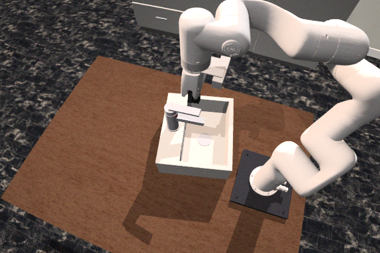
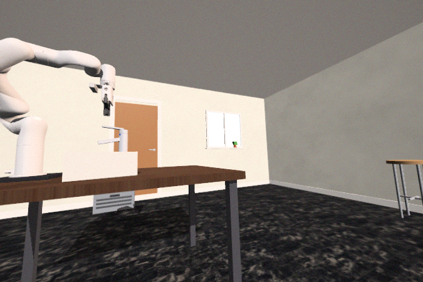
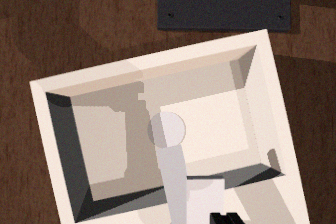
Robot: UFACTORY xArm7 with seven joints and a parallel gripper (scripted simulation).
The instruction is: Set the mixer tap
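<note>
The closed black-fingered tool (image 1: 193, 100) (image 2: 106, 114) (image 3: 228, 220) is pointing down above the smooth, flat-levered cylindrical grey mixer tap (image 1: 172, 120) (image 2: 123, 141), gripping nothing; the white arm (image 1: 330, 38) (image 2: 52, 57) is arching.

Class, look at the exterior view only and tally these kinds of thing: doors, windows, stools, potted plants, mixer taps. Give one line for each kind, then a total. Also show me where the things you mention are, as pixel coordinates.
Doors (image 2: 135, 133): 1
Windows (image 2: 215, 129): 1
Stools (image 2: 409, 161): 1
Potted plants (image 2: 234, 143): 1
Mixer taps (image 2: 123, 141): 1
Total: 5

Mixer tap (image 1: 172, 122) (image 2: 123, 141) on basin (image 1: 195, 171) (image 2: 99, 165) (image 3: 49, 117), basin on table (image 1: 85, 125) (image 2: 198, 170) (image 3: 14, 150)
</note>
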